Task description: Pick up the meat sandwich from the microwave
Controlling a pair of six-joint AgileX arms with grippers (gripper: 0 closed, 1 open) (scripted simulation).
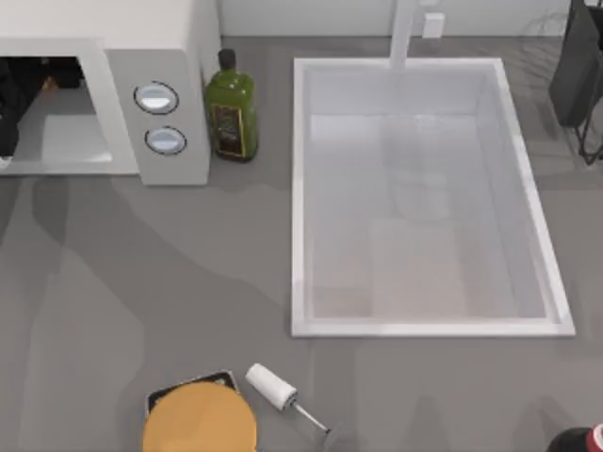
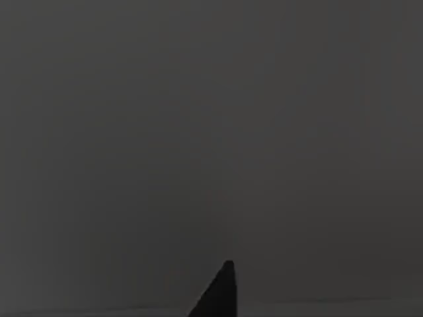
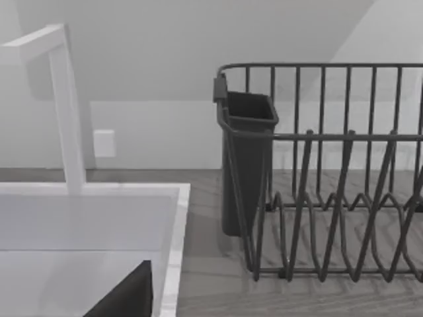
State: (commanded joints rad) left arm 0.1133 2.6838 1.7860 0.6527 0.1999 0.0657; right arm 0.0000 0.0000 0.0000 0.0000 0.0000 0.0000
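The white microwave stands at the table's back left, with its pale cavity facing front. My left arm reaches into that cavity from the left edge. In the dark back of the cavity, my left gripper sits close to a small orange bit, the meat sandwich. Most of the sandwich is hidden. The left wrist view is dark. My right gripper is parked at the table's front right corner.
A green bottle stands just right of the microwave. A large white sink with a faucet fills the middle right. A dark dish rack is at the back right. At the front left lie an orange-tan disc and a white roller.
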